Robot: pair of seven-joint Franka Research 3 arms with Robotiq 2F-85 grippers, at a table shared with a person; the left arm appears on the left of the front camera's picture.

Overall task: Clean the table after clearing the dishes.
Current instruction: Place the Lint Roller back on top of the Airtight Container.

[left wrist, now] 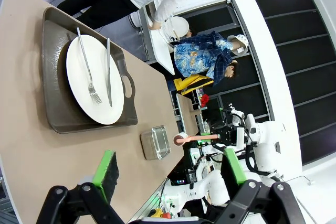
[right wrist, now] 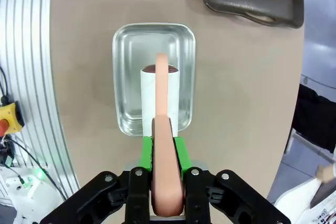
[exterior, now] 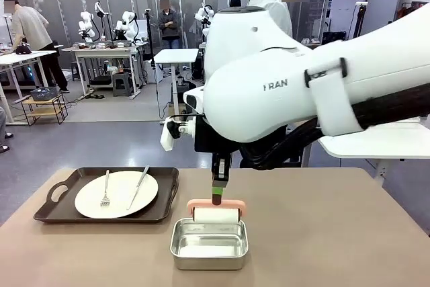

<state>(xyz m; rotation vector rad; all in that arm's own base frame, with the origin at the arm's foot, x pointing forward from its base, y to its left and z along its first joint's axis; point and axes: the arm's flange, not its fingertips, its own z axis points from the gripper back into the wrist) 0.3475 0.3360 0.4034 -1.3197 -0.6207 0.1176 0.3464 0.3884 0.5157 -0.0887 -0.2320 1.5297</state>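
I'm seeing the table carrying one plate with one fork and one knife on one dark tray, left of one steel tin. My right gripper is clamping the roller by its pink handle over that tin, a grip its wrist camera is showing plainly. The left gripper is hovering above the tabletop with jaws apart.

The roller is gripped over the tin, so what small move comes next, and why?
Probably lower the roller into the steel tin and let go of it there. The right gripper is shut on its pink handle, and the white roll hangs over the tin, not the tabletop.
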